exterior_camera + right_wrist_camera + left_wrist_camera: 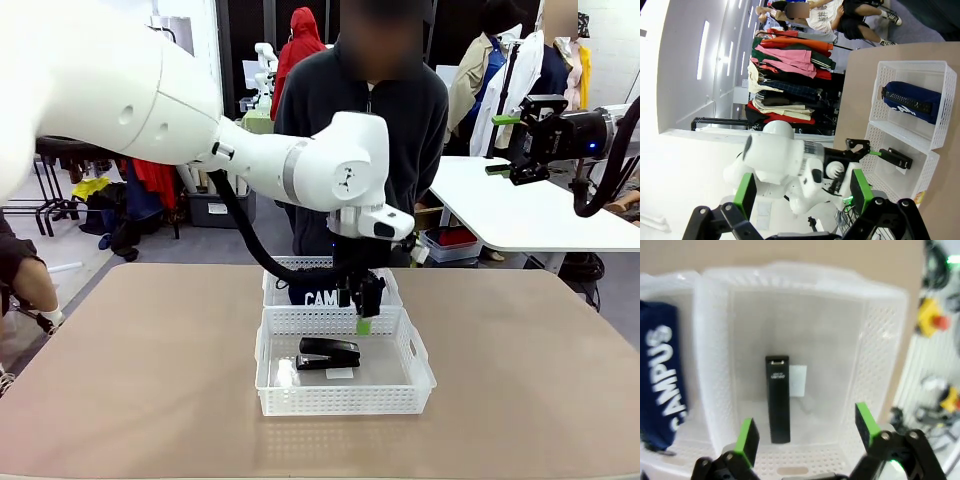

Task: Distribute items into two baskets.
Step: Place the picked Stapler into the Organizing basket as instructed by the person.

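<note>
Black stapler [328, 354]: lies flat on the floor of the near basket [415, 352], roughly centred, long axis running left-right in the front view. A white slip [798, 381] lies just beside it.
Left claw [364, 318]: released, empty, green pads [746, 440] spread wide. Hangs over the middle of the near basket, above the stapler and apart from it.
Stapler vs left claw: in the left wrist view the stapler [777, 399] sits below the gap between the two fingers, nearer the left-hand pad than the other one. No contact with either pad.
Pouch [320, 297]: navy, white "CAM" lettering readable in front view, lying in the far basket [272, 287]. Mostly hidden behind the left claw there. Left wrist view shows it [661, 375] off to the side of the claw, past the shared basket walls.
Baskets: touching or just beside each other, one behind the other on the tan bench [130, 380]. One item in each.
Right claw [802, 192]: released, empty, raised well above and off to the right of the bench [520, 148]. Its own camera sees both baskets from far off, pouch [912, 101] in one and stapler [896, 158] in the other.
Person [365, 120]: stands at the far side behind the baskets, dark top; hands hidden by the arm.
</note>
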You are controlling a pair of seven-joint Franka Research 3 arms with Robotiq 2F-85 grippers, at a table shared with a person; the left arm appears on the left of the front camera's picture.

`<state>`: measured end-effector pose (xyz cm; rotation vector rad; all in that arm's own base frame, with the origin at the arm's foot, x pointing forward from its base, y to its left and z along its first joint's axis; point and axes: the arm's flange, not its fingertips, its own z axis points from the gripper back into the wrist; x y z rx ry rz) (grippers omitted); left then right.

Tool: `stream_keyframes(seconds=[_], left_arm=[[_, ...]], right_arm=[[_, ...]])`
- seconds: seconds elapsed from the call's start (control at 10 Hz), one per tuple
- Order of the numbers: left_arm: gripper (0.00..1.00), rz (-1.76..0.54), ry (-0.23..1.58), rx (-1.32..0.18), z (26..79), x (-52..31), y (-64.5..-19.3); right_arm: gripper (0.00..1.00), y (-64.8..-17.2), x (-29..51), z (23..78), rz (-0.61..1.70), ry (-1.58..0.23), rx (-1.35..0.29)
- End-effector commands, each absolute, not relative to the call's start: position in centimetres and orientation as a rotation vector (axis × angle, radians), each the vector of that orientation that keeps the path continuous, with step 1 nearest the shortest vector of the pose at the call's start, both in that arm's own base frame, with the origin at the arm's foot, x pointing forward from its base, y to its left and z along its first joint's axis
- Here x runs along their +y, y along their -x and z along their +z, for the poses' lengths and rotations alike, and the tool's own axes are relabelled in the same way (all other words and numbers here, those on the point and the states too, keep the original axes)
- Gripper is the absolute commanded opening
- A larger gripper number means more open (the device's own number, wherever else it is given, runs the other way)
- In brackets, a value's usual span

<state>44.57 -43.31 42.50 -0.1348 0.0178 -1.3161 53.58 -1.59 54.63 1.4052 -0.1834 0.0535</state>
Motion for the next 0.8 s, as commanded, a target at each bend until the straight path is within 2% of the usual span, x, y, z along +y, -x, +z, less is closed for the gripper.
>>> stream_keyframes(seconds=[0.0, 0.3, 0.7], left_arm=[[1.00, -1.178, 0.246, -0.088, 45.5, -41.2, -42.1], [1.00, -1.066, 0.466, -0.248, 48.4, -38.3, -41.5], [1.00, -0.895, 0.549, -0.403, 51.0, -32.1, -39.6]], right_arm=[[1.00, -53.5, -1.6, 54.8, 0.053, -1.406, -0.186], [1.00, -53.5, -1.6, 54.8, 0.053, -1.406, -0.186], [1.00, -53.5, -1.6, 54.8, 0.053, -1.406, -0.186]])
